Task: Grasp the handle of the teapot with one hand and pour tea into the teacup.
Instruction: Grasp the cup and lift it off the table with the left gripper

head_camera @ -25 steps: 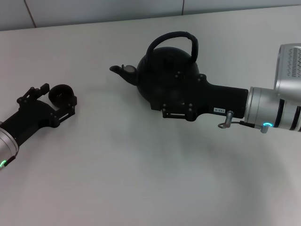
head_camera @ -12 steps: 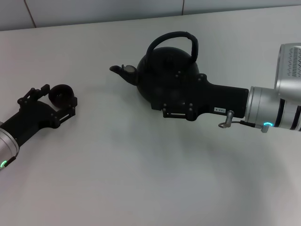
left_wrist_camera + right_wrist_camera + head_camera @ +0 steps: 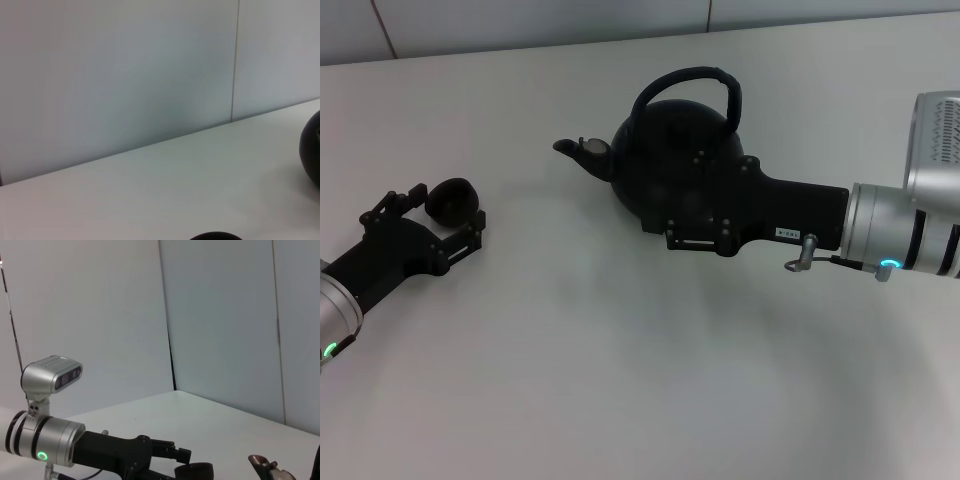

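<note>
Matte black throughout, the teapot (image 3: 665, 160) stood upright on the white table (image 3: 620, 380), right of centre, with its spout (image 3: 582, 152) directed toward the robot's left. The handle (image 3: 692, 88) arched free above the lid; no finger touched it. The right gripper (image 3: 685, 215) lay low against the near side of the teapot's belly, on its silver-and-white arm entering from the right. Black on black made its fingers hard to pick out, but they were spread open. This position appeared to be an approach stance, not a hold on the handle.

The teacup (image 3: 451, 200) sat at the table's left, well apart from the spout. The left gripper (image 3: 438, 212) held it, with one finger behind the cup and the other in front, closed on its sides, probably to steady it for pouring. The cup appeared tilted in this hold. No tea was visible.

Bare tabletop lay between spout and cup, giving open room to bring the pot across. The table's far edge met the wall (image 3: 520, 25) just behind the teapot, limiting rearward travel. In the right wrist view, the left gripper (image 3: 165, 460) and the spout tip (image 3: 262, 462) showed apart.
</note>
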You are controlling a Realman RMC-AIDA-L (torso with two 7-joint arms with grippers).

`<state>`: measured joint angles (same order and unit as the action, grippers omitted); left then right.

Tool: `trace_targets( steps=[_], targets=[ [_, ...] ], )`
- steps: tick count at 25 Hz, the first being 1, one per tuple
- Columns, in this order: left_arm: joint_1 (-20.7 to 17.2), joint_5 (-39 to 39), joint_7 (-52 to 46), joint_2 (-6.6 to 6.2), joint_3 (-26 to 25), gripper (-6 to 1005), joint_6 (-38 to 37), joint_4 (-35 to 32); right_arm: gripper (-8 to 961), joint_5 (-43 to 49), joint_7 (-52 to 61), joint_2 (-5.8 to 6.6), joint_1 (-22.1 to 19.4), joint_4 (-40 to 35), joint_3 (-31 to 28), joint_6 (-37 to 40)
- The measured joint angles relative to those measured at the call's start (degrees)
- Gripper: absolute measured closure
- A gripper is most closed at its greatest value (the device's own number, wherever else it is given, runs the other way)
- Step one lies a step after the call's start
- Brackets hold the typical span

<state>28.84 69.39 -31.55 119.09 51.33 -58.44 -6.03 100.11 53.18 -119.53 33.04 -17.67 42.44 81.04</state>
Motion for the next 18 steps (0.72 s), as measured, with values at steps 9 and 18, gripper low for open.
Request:
trace_targets(
  steps=[9,18],
  targets=[
    [0.0,-0.1,0.0,0.00,-0.3,135,-0.2,-0.3,165,0.0,0.0,0.00,0.2,-0.1,-0.1,0.0],
    [0.4,-0.1,0.0,0.00,-0.1,136,0.0,-0.4,165,0.0,0.0,0.00,0.2,-0.2,-0.3,0.0]
  ],
)
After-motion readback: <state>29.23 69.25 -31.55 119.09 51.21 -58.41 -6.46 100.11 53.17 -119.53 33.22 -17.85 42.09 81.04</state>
